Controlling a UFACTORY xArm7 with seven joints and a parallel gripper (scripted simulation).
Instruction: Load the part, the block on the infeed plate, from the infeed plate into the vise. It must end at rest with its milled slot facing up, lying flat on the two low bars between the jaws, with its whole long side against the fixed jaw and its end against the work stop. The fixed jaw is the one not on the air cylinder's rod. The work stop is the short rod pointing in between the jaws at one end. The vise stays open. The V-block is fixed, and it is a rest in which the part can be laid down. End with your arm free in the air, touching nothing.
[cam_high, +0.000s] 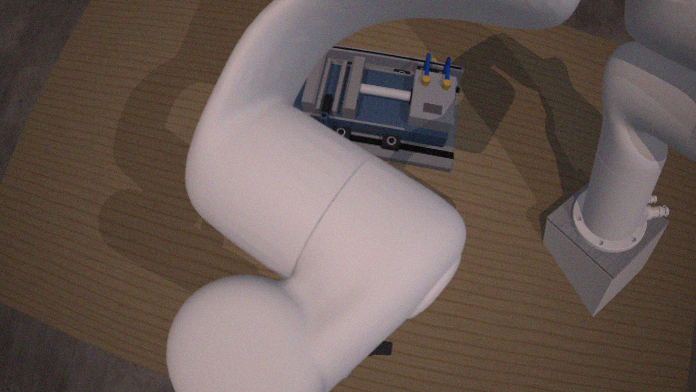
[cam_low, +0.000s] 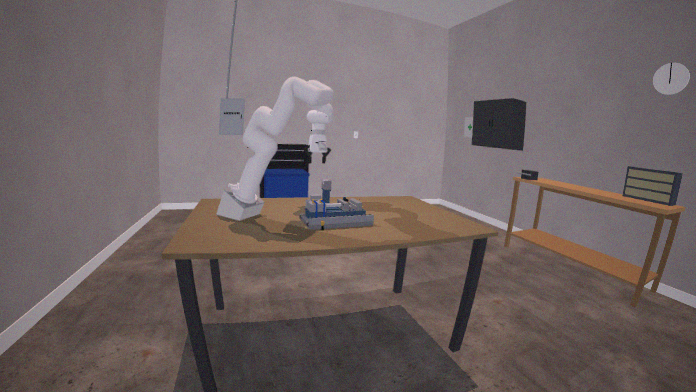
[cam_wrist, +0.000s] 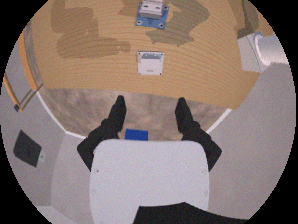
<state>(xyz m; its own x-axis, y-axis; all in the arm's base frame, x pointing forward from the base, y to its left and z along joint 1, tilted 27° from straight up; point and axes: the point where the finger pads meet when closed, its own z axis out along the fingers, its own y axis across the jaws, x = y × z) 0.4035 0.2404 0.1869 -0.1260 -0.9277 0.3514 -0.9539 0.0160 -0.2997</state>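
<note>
My gripper (cam_low: 317, 158) (cam_wrist: 151, 103) is open and empty, high above the table. In the wrist view the light grey infeed plate (cam_wrist: 150, 73) lies beyond the fingertips. A small grey block (cam_wrist: 150, 56) appears to lie on its far part; its slot cannot be made out. The vise (cam_high: 385, 111) (cam_low: 336, 212) stands open, with no part visible between its jaws. The fixed jaw (cam_high: 312, 90) is at left in the top view, the moving jaw (cam_high: 353, 90) on the rod (cam_high: 385, 92). The low bars show between them. The V-block (cam_low: 326, 185) (cam_wrist: 151, 9) stands on a blue mount.
The arm (cam_high: 280, 185) (cam_low: 262, 135) covers much of the top view, hiding the infeed plate and V-block there. Two blue hoses (cam_high: 427, 65) (cam_high: 447, 69) stand up from the vise's cylinder block (cam_high: 431, 97). The arm's base block (cam_high: 575, 260) (cam_low: 240, 207) stands on the table (cam_high: 505, 325) (cam_low: 280, 245).
</note>
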